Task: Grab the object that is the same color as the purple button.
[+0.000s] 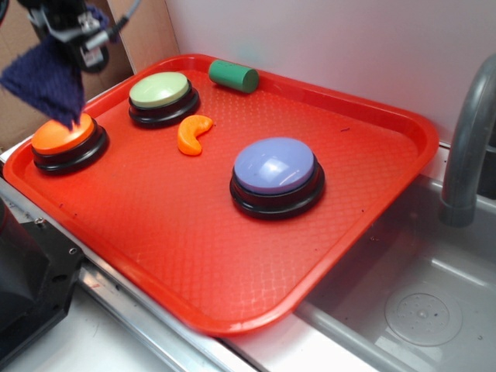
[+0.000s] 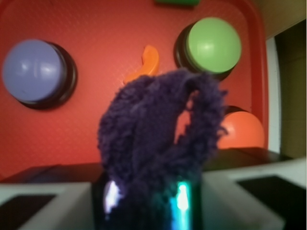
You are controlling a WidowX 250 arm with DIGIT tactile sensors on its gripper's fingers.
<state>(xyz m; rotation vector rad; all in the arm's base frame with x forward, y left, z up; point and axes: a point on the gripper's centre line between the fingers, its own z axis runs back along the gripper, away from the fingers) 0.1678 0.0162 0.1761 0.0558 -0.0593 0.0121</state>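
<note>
My gripper (image 1: 71,39) is at the far left, above the orange-topped button (image 1: 66,138), shut on the dark purple fuzzy rag (image 1: 48,79). The rag hangs from the jaws, its lower tip just over that button. In the wrist view the rag (image 2: 158,129) rises bunched from between the fingers of the gripper (image 2: 146,201) and hides much of the scene. The purple button (image 1: 276,172), a large lavender dome on a black base, sits mid-tray; it also shows in the wrist view (image 2: 36,71).
A red tray (image 1: 364,225) holds a pale green-topped button (image 1: 161,94), an orange crescent piece (image 1: 193,133) and a green cylinder (image 1: 233,75) at the back. A metal sink (image 1: 418,310) and grey faucet (image 1: 469,147) lie to the right. A white wall stands behind.
</note>
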